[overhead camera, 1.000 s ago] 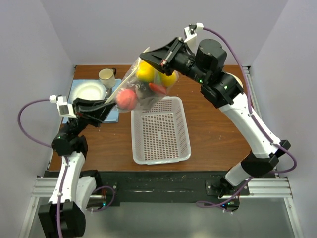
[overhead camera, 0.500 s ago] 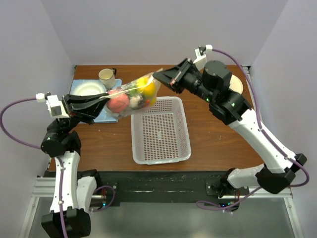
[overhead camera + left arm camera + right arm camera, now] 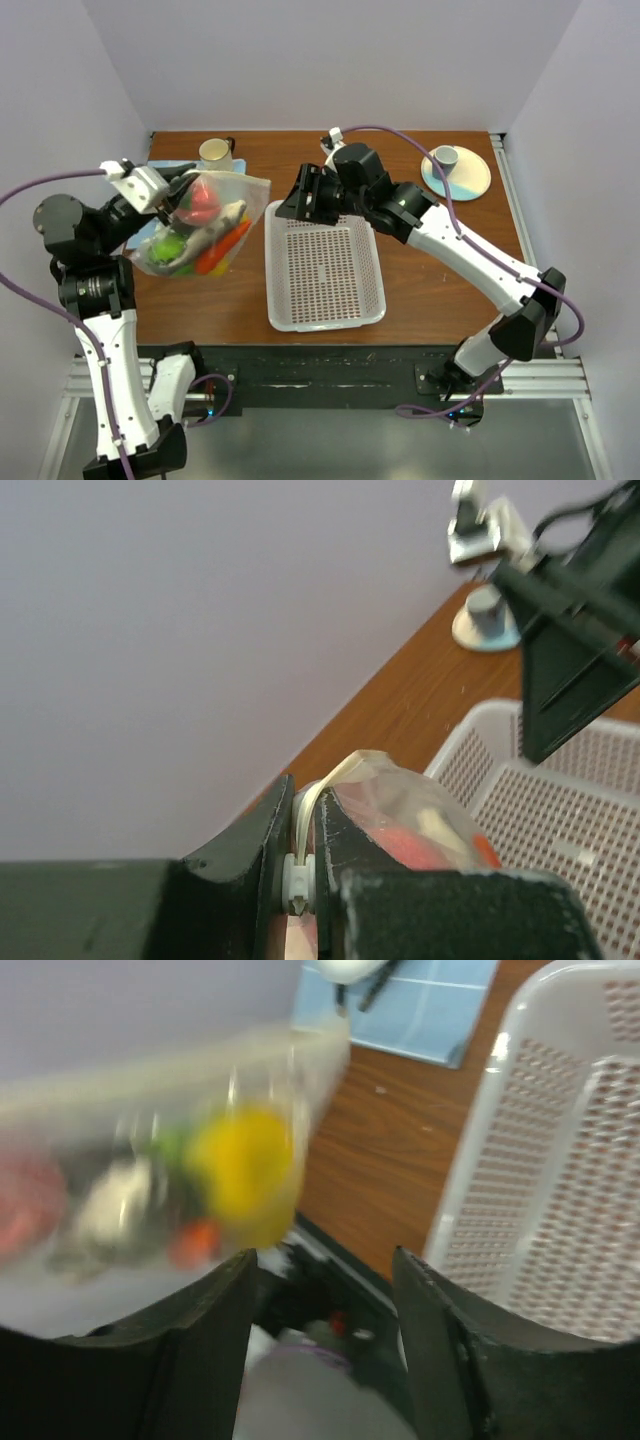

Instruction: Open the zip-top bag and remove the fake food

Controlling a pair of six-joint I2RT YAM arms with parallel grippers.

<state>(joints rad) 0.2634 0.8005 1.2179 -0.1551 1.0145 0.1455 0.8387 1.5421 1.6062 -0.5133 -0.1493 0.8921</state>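
The zip-top bag, clear plastic, hangs in the air over the left side of the table. My left gripper is shut on its upper left corner; in the left wrist view the jaws pinch the white zip strip. Inside the bag lies the fake food: a red fruit, a green one, an orange carrot piece and a yellow fruit. My right gripper stands open and empty just right of the bag, above the basket's far left corner, its jaws apart from the plastic.
A white perforated basket sits mid-table. A mug and a blue mat are at the back left. A saucer with a small cup is at the back right.
My right gripper has let go of the bag, opened and dropped toward the basket's far left corner. The bag has swung left and now hangs from my left gripper alone.
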